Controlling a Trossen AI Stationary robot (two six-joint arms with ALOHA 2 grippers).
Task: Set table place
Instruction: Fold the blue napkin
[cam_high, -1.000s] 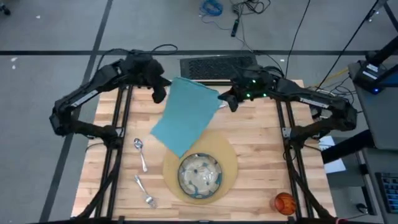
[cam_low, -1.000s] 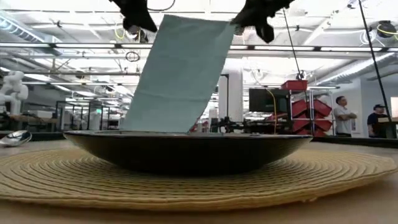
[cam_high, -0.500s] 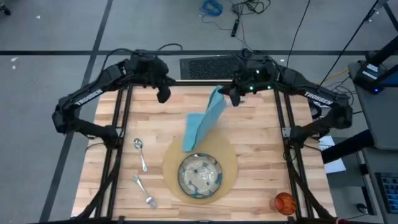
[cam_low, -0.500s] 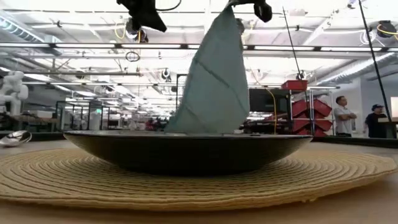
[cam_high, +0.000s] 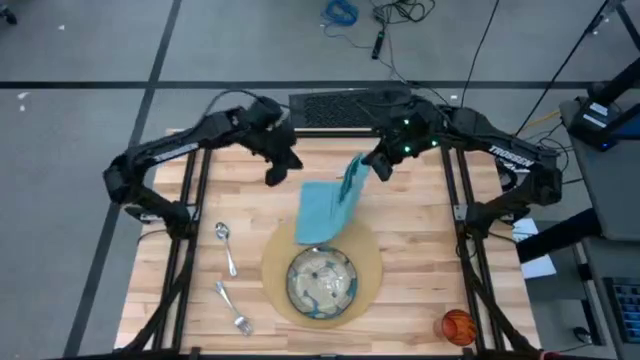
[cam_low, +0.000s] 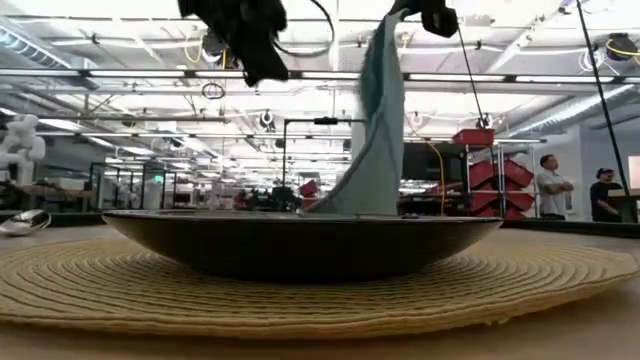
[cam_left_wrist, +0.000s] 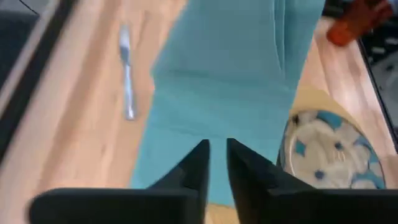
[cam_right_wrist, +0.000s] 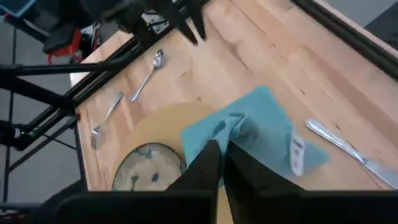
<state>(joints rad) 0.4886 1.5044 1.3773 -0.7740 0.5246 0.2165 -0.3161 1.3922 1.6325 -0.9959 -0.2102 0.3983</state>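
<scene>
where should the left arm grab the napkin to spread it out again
Probably the loose corner of the napkin lying flat on the table, toward the left arm, coming down from above. The right gripper holds the opposite corner up, so the cloth hangs folded. The left gripper hovers beside it, jaws nearly shut, empty.

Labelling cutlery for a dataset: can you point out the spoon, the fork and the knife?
spoon (cam_high: 227, 246): high view, on its handle.
fork (cam_high: 231, 309): high view, mid-handle.
knife (cam_right_wrist: 339, 144): right wrist view, on its handle.
</scene>
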